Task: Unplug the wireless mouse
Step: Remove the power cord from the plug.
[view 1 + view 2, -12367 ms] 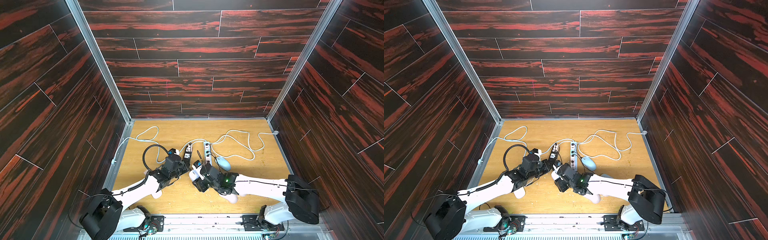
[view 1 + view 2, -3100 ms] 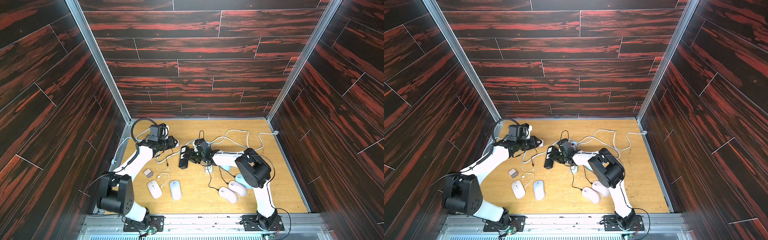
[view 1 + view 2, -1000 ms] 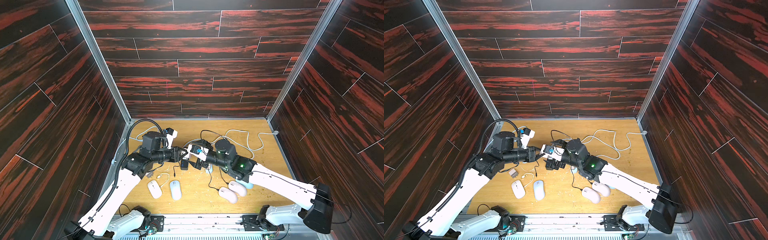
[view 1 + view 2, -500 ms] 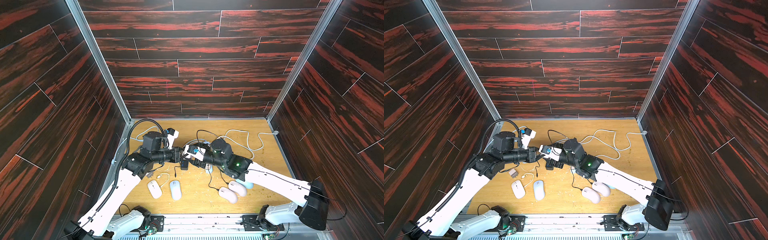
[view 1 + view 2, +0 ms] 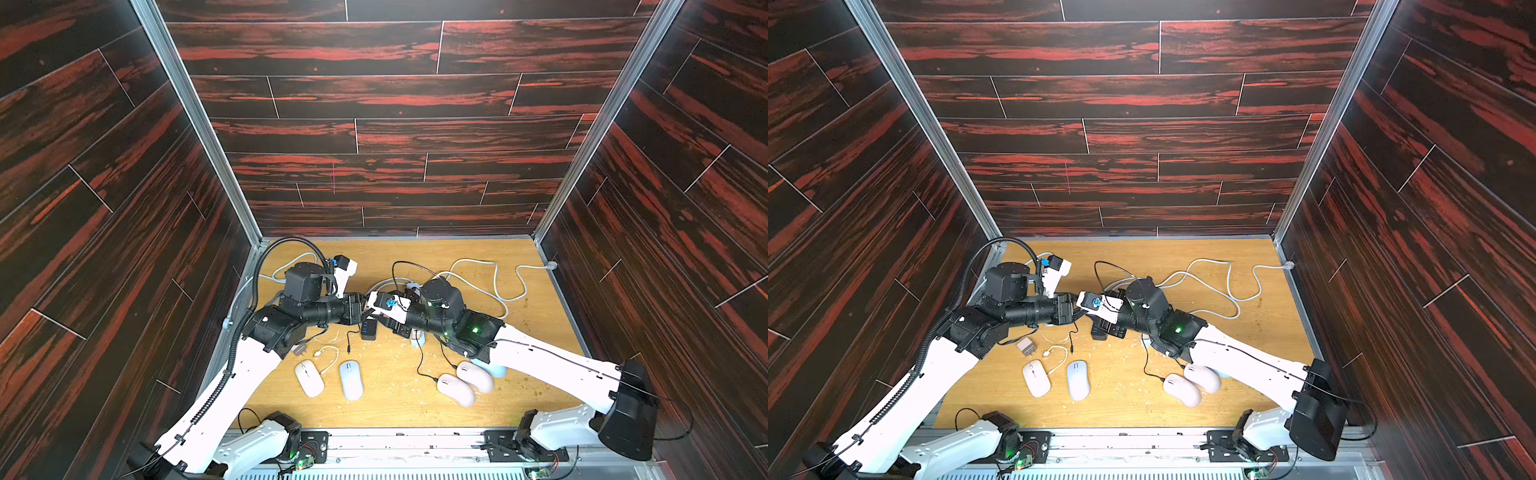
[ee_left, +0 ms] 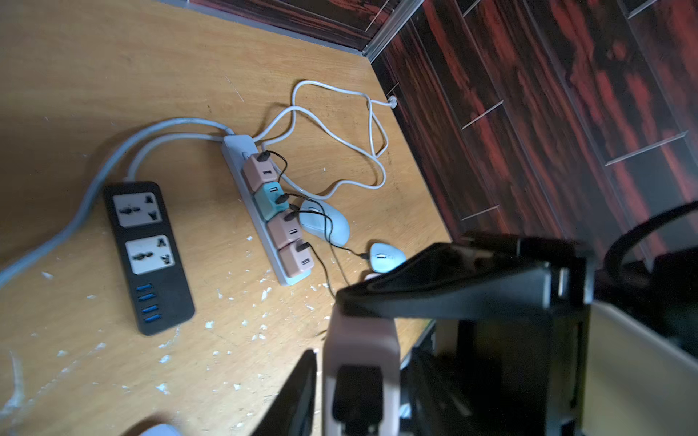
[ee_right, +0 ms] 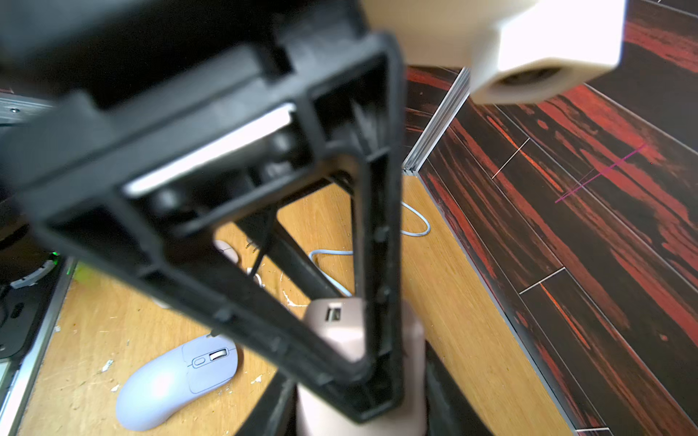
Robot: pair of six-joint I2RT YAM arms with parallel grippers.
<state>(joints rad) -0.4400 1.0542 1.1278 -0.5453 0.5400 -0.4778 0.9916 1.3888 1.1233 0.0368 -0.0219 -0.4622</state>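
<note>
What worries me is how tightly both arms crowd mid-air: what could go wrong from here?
1. The pink adapter sits mid-air between the left gripper and right gripper; which one truly holds it is unclear, so it may drop onto the table.
2. Both sets of fingers crowd one spot and could collide.

Bare table (image 5: 415,253) lies open along the rear wall and at front centre. The left arm (image 5: 316,311) and right arm (image 5: 440,316) meet across mid-table, barring it; white cable loops (image 5: 496,282) clutter the rear right. A white mouse (image 5: 309,378), a pale blue mouse (image 5: 351,380) and two pink mice (image 5: 456,390) crowd the front.
</note>
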